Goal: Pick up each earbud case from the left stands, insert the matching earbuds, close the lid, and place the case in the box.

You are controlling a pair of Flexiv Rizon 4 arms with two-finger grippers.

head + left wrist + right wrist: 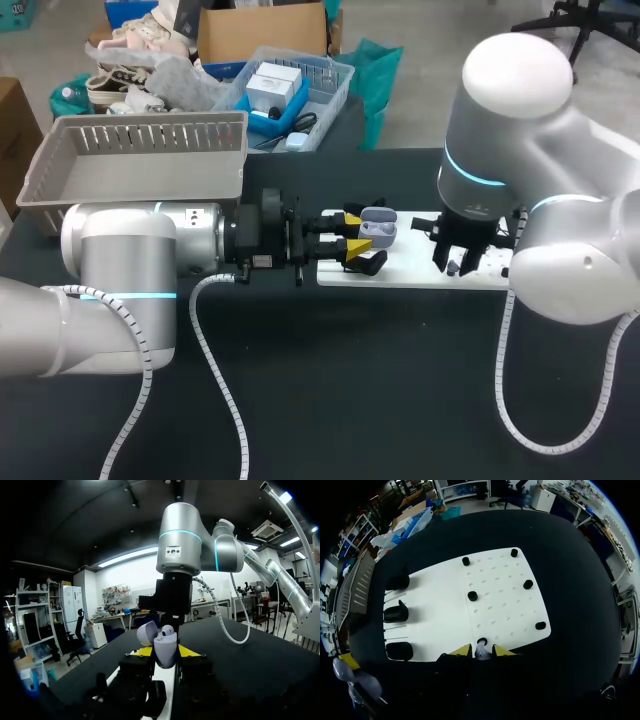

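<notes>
- The lavender earbud case (165,649) is held off the table, upright, between the yellow tips of the left gripper (166,656), which is clamped on its lower half from both sides.
- The case's lid (146,632) stands open, tipped back to one side.
- One pale earbud (168,629) sits in the case, its rounded top showing above the rim.
- In the head view the case (378,228) hangs just over the near-left end of the white pegboard (410,270), beside the black stands (396,614) lined up along that edge.
- The right gripper (481,653) points straight down at the pegboard's other half, and its yellow tips pinch a second earbud (481,654) from two sides.
- This second earbud is just beside one of the black pegs (472,595) scattered over the dotted half of the board, low against the surface; I cannot tell whether it touches the board.
- The two grippers are near each other but apart, with part of the white board between them.
- A grey slatted basket (140,165) rests at the far left of the dark table (400,400), behind the left arm.
</notes>
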